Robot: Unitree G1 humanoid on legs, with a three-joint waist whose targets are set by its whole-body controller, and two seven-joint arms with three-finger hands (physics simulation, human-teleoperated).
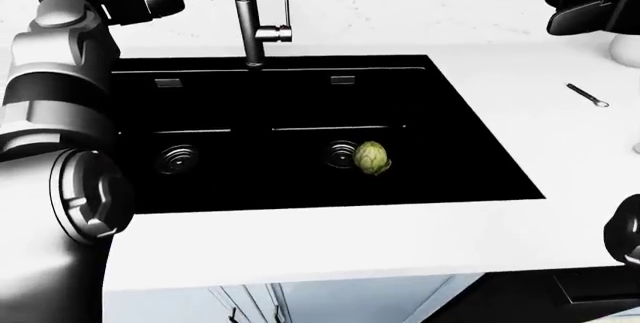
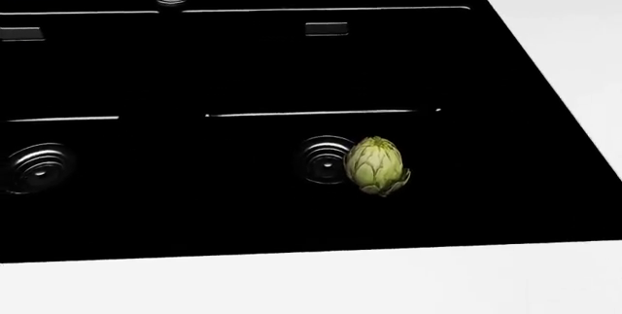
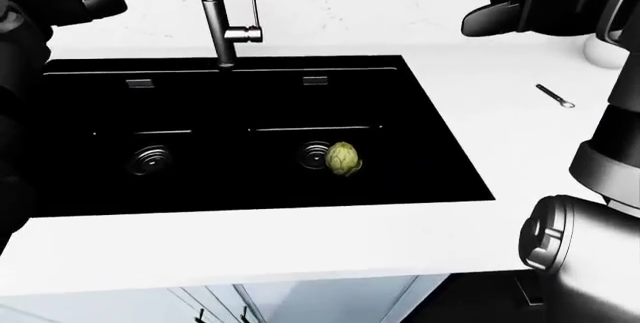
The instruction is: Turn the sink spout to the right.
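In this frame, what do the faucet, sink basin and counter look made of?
Faucet: brushed metal, judging by its grey sheen. Sink basin: matte black, perhaps composite or coated metal; only thin edge highlights show. Counter: smooth white, stone-like or laminate; cannot tell which.

My left arm (image 1: 55,113) is built of glossy grey cylinders with black bands, ending in a round ribbed joint cap. Both hands, the left hand (image 1: 140,6) and right hand (image 3: 520,8), have smooth black fingers.
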